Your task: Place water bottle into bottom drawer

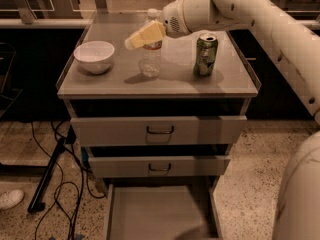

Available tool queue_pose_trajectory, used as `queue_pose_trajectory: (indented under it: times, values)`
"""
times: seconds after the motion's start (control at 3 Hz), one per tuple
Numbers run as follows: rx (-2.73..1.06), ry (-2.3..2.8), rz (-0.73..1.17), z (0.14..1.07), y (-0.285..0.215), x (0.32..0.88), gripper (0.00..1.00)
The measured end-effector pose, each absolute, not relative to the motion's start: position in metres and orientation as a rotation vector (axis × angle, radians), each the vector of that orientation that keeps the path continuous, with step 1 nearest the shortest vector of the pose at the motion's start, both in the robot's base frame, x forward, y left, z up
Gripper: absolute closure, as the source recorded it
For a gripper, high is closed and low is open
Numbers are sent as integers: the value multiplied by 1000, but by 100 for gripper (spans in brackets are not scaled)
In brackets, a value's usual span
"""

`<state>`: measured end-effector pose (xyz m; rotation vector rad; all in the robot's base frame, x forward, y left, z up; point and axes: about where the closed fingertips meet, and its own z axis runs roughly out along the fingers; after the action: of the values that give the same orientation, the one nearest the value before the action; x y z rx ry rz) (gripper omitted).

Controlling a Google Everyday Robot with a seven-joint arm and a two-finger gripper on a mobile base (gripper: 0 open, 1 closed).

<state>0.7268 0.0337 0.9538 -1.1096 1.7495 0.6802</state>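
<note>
Bottle point(150, 64) stands on the table point(120, 81), well apart from the bottom drawer point(160, 211); we take the rest by size. The speckled floor point(250, 194) spreads around the table, with dark cables point(60, 189) trailing over it at the view's left. Our white arm point(250, 9) reaches in from the upper right, across the back of the table top. The table is a grey cabinet with three drawers in its front. The bottom drawer is pulled out towards us, its flat grey floor showing. Above it, the middle drawer point(200, 166) and the top drawer point(210, 130) each carry a dark handle. On the table top a white bowl point(94, 56) rests at the view's left and a green can point(205, 54) stands at the right. The bottle is upright between them, touching neither. The end effector point(136, 40) hangs at the bottle's upper part, its yellowish tip crossing in front of the neck and pointing toward the bowl. We cannot tell whether it is apart from or touching the bottle.
</note>
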Motion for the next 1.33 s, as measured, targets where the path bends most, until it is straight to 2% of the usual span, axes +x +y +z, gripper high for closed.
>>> queue_pose_trajectory:
  times: [0.33, 1.33]
  values:
    - [-1111, 1746, 682, 955, 36, 727, 0]
    - [-1111, 1746, 682, 955, 36, 727, 72]
